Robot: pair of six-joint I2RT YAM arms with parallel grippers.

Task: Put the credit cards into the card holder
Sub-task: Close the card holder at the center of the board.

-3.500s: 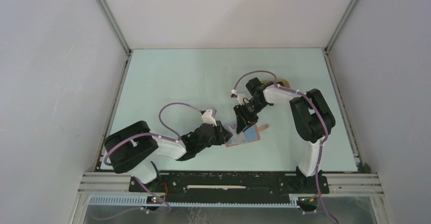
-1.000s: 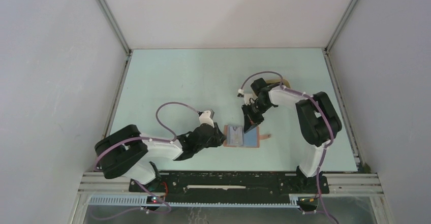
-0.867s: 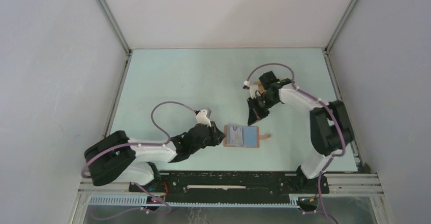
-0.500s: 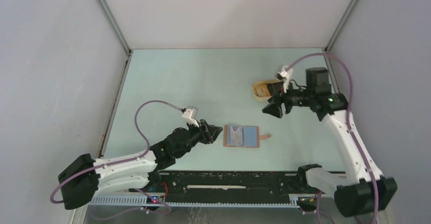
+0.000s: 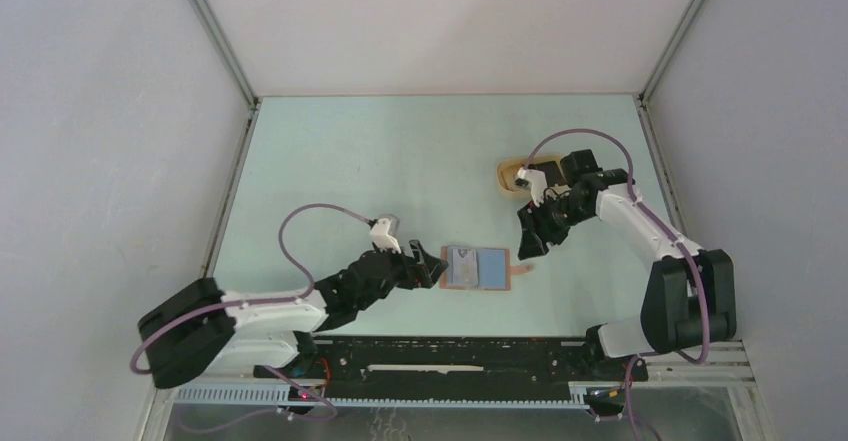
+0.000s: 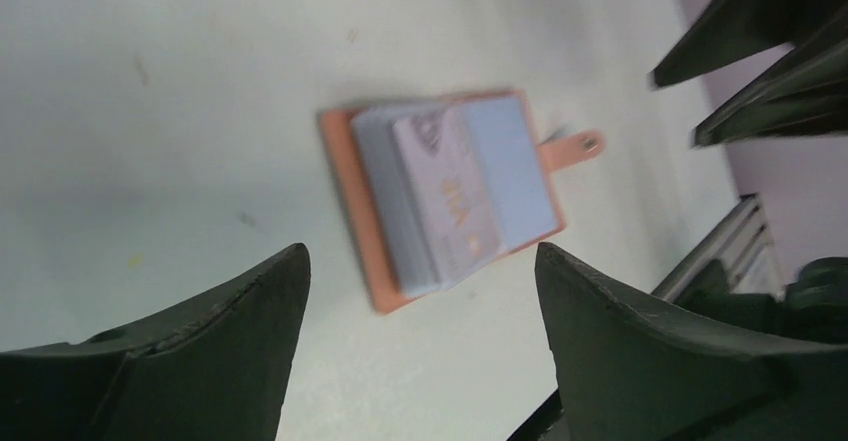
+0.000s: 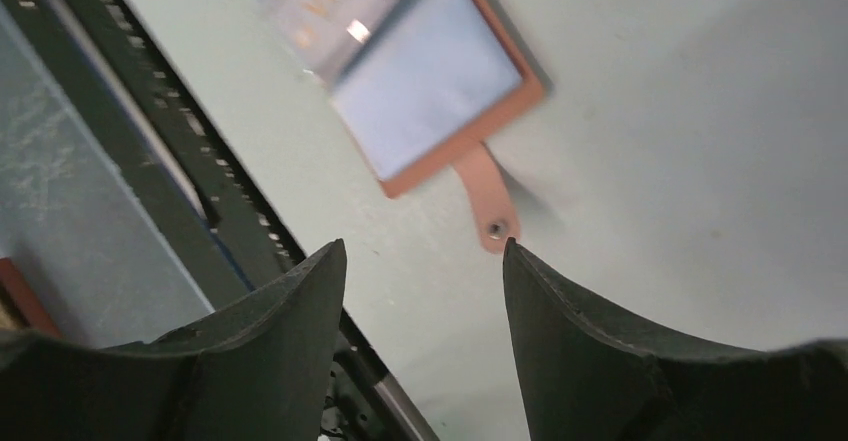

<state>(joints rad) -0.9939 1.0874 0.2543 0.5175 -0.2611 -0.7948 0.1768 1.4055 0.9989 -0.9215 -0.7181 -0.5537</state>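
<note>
Table: pale green top. Card holder: lies open flat, near centre, blue-grey inside up, strap tab pointing right. Tan oval tray: farther right, well apart, partly hidden.

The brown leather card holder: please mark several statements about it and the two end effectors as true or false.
1. The reddish-brown leather card holder lies open on the table. True.
2. The left end effector grips it. False: its jaws are open, empty.
3. A pale card with gold lettering lies on its blue-grey inside. True.
4. The right end effector holds a card. False: it is open and empty.
</note>
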